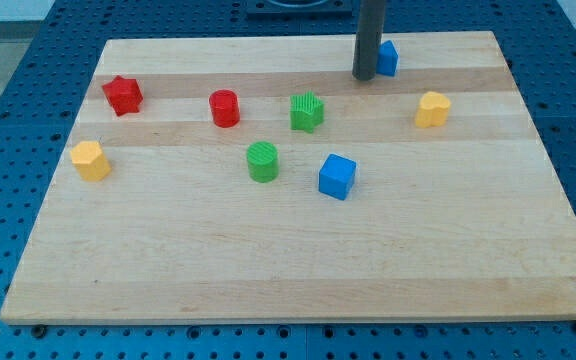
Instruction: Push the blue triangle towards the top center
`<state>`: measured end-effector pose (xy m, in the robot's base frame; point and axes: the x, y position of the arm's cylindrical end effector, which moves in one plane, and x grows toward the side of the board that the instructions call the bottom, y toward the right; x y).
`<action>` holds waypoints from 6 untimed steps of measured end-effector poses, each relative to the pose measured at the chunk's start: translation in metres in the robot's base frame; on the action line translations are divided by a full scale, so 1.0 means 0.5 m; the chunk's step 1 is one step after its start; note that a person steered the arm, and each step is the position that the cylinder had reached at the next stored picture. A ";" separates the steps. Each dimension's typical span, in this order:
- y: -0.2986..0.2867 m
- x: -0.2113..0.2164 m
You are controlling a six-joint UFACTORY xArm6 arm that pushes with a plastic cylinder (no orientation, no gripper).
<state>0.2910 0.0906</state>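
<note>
blue plastic, small and hard: the blue triangle sits at the view's right of my tip, touching or just beside it, near the top centre of the wooden desk. there is no claw here, only a rod, so nothing opens or clamps.

in the camera view, the block looks light, stiff and likely to slide easily on the smooth wood; it may spin if pushed off centre, so a flat face is the place to press. the green star and red cylinder lie below my tip, towards the view's left; the blue cube lies further below; the yellow block lies below, towards the view's right.
</note>
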 end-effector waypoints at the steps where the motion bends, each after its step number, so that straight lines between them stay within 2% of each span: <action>1: 0.048 0.049; 2: 0.147 0.046; 3: 0.178 -0.006; 5: -0.053 -0.076; 6: -0.075 -0.069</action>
